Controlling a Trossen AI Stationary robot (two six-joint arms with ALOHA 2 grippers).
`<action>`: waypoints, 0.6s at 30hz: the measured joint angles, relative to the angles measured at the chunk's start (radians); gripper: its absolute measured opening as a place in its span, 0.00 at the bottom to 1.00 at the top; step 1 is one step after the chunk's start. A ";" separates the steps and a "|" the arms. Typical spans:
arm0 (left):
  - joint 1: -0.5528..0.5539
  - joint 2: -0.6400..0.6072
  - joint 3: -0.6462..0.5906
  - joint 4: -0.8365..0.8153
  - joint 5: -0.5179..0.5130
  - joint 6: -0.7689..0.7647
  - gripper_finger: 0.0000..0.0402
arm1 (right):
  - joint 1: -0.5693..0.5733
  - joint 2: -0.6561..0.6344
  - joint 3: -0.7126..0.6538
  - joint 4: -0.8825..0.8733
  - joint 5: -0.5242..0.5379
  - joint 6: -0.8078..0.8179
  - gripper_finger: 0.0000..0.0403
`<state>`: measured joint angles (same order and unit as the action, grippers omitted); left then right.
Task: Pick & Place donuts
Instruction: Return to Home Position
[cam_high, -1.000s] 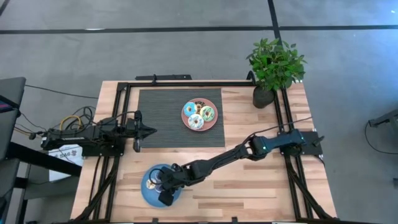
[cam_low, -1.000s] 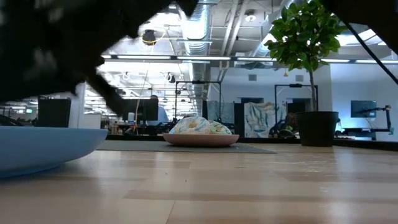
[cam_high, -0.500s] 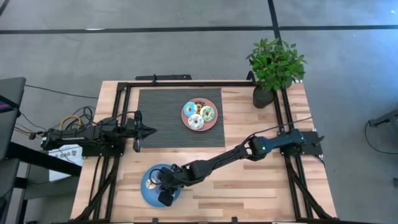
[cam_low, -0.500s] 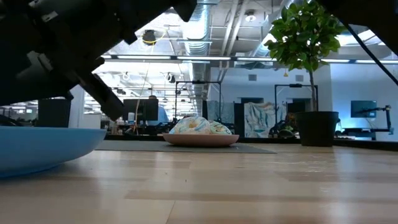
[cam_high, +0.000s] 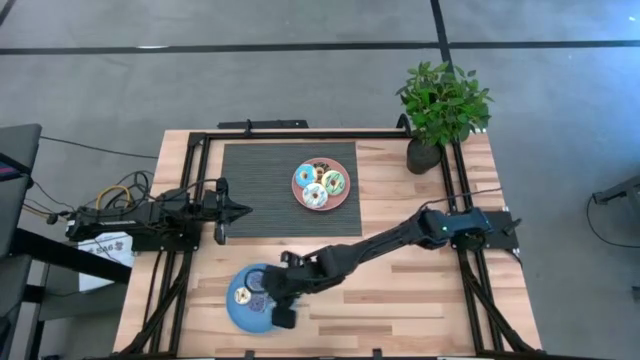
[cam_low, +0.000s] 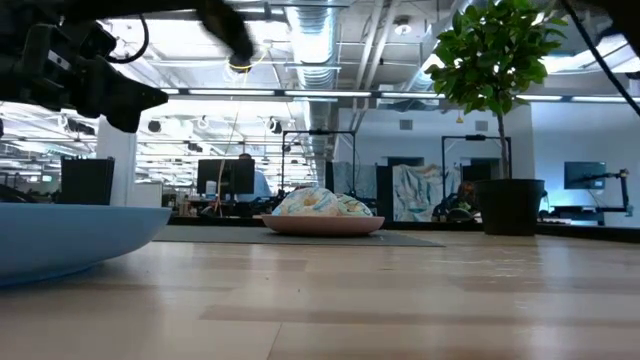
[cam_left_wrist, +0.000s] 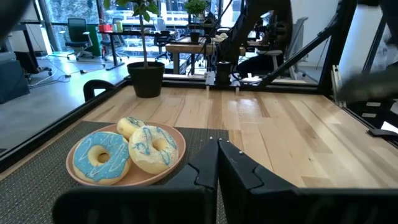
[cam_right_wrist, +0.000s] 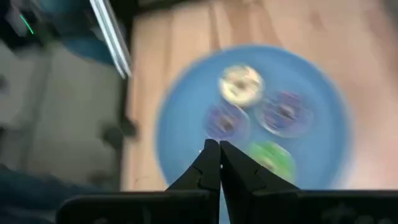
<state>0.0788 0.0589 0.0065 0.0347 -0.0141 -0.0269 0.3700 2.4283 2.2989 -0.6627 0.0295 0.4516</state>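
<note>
Four donuts lie on the blue plate (cam_right_wrist: 249, 118): a cream one (cam_right_wrist: 241, 85), two purple ones (cam_right_wrist: 227, 121) (cam_right_wrist: 285, 114) and a green one (cam_right_wrist: 272, 155). My right gripper (cam_right_wrist: 218, 163) hangs over that plate, shut and empty; in the high view it is at the plate's right part (cam_high: 268, 298). Several more donuts sit on the pink plate (cam_high: 321, 204), among them a light blue one (cam_left_wrist: 99, 157) and a white one with blue streaks (cam_left_wrist: 152, 146). My left gripper (cam_left_wrist: 217, 155) waits shut at the table's left side (cam_high: 228, 210), pointing at the pink plate.
The pink plate rests on a dark ribbed mat (cam_high: 260, 190) at the table's far middle. A potted plant (cam_high: 440, 110) stands at the far right corner. Black frame rails (cam_high: 190, 180) run along the left, right and far sides. Bare wood (cam_high: 400, 300) lies to the right of the blue plate.
My right gripper has risen from the blue plate and drawn a little toward the table's right edge; in the low view its dark bulk has gone up almost out of the picture. The donuts have stayed on the plates.
</note>
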 joint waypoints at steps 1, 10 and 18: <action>0.000 0.000 0.000 0.000 0.000 0.000 0.00 | 0.008 -0.020 0.000 -0.056 0.026 -0.049 0.00; 0.000 0.000 0.000 0.000 0.000 0.000 0.00 | 0.063 -0.244 -0.220 -0.306 0.209 -0.198 0.00; 0.000 0.000 0.000 0.000 0.000 0.000 0.00 | 0.067 -0.711 -0.976 0.116 0.201 -0.115 0.00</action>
<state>0.0787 0.0589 0.0063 0.0345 -0.0139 -0.0266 0.4374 1.7173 1.3232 -0.5471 0.2304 0.3367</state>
